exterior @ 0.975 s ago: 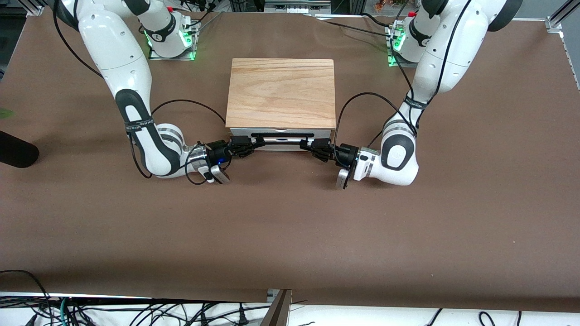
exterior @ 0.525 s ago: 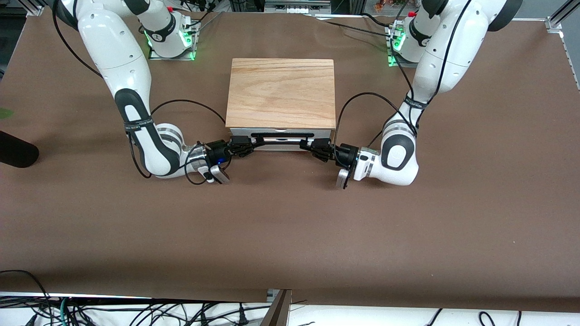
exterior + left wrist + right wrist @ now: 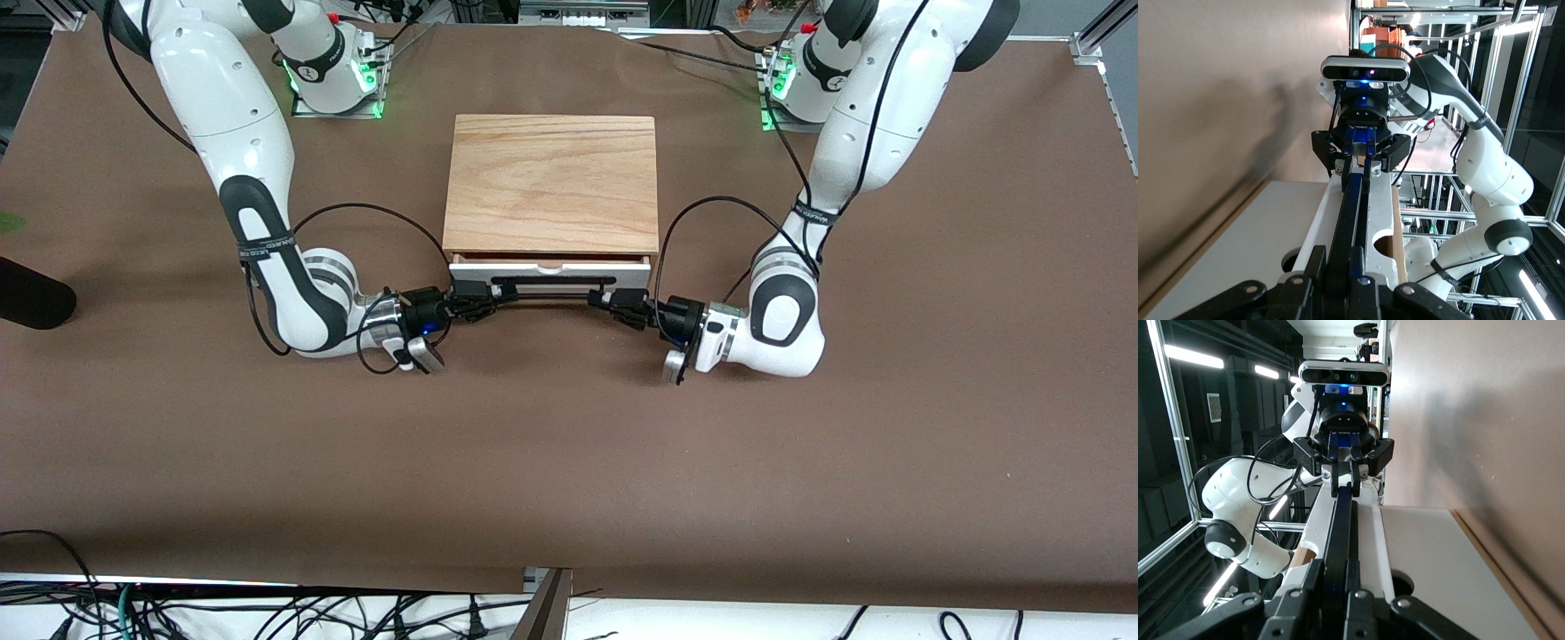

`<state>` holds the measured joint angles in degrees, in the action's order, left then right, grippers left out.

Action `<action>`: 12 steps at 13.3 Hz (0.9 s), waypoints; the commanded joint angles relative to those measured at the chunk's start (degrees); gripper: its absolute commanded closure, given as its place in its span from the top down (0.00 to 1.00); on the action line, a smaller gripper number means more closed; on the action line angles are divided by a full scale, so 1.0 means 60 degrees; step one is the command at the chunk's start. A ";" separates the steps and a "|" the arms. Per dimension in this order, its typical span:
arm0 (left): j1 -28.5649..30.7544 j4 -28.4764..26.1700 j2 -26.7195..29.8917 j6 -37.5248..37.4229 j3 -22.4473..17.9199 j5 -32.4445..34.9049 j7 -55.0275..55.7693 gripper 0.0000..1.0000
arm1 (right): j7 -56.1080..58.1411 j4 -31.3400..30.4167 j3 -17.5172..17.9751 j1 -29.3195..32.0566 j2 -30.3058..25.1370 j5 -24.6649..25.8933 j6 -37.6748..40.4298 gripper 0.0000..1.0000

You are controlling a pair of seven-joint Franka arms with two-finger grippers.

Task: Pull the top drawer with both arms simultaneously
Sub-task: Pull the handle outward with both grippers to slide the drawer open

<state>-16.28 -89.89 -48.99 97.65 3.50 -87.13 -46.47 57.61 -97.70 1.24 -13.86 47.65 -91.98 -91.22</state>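
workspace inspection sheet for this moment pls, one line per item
surface: brown table, bare around the box.
job's things: top drawer slightly open under the oak box top; black bar handle gripped at both ends.
clutter: black cylinder at the table's left edge.
grippers: left gripper shut on the handle at the left arm's end; right gripper shut on it at the right arm's end.
cables: black cables loop at both wrists.
surroundings: tangled wires below the table edge.

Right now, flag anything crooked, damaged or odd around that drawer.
Nothing stands out. The top drawer sits slightly open and square under the oak box top; the left gripper and right gripper each clamp one end of its black handle.
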 commanded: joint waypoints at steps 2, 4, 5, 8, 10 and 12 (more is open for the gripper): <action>-0.0231 0.1576 -0.0418 -0.0118 0.0105 -0.0259 0.1604 0.00 | -0.0489 0.1632 0.0057 0.0010 0.1036 -0.0418 -0.0776 0.01; -0.0231 0.2118 -0.0507 -0.0103 0.0090 -0.0244 0.2161 0.00 | -0.0884 0.2145 0.0057 0.0025 0.1256 -0.0418 -0.1011 0.01; -0.0231 0.2353 -0.0565 -0.0103 0.0075 -0.0244 0.2425 0.00 | -0.1046 0.2437 0.0057 0.0040 0.1373 -0.0418 -0.1070 0.01; -0.0231 0.2663 -0.0610 0.0232 0.0075 -0.0244 0.2735 0.00 | -0.1515 0.3258 0.0042 0.0230 0.1740 -0.0403 -0.1173 0.01; -0.0275 0.2648 -0.0610 0.0307 0.0075 -0.0230 0.2706 0.00 | -0.1720 0.3567 0.0057 0.0303 0.1858 -0.0403 -0.1421 0.01; -0.0290 0.2619 -0.0610 0.0307 0.0075 -0.0157 0.2575 0.84 | -0.1795 0.3874 0.0042 0.0333 0.2004 -0.0403 -0.1656 0.01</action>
<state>-16.55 -77.57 -54.08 101.80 2.11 -86.18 -36.51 50.29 -82.72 1.26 -12.76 55.27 -91.90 -93.05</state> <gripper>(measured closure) 0.815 0.819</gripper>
